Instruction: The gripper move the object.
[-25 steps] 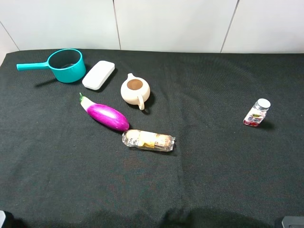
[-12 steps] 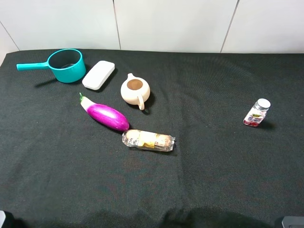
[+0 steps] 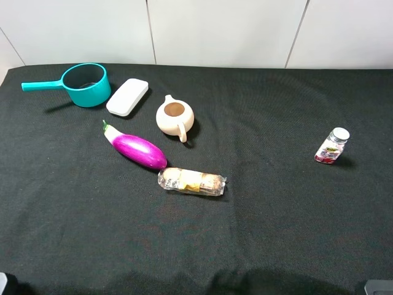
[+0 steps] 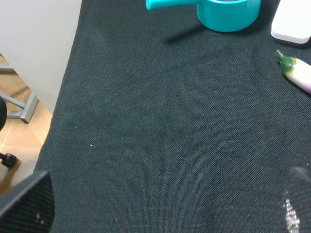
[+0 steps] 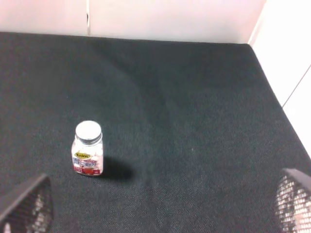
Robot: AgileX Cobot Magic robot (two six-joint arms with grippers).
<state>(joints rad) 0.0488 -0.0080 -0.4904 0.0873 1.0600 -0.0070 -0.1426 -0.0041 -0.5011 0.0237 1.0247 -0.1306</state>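
The magenta-purple eggplant (image 3: 139,150) lies on the black cloth left of centre, its white neck and green stem pointing to the far left. Its stem end also shows in the left wrist view (image 4: 297,72). My left gripper (image 4: 163,209) is open and empty, well short of the eggplant near the table's left front; only its mesh fingertips (image 4: 28,204) show. My right gripper (image 5: 158,208) is open and empty near the right front, facing a small bottle. In the exterior high view, neither claw shows.
A clear-wrapped snack roll (image 3: 191,182) lies just right of the eggplant's round end. A cream teapot (image 3: 175,117), a white flat box (image 3: 128,96) and a teal saucepan (image 3: 86,84) stand behind. The small bottle (image 3: 332,146) stands at the right, also in the right wrist view (image 5: 88,154). The table's left edge (image 4: 68,73) is near.
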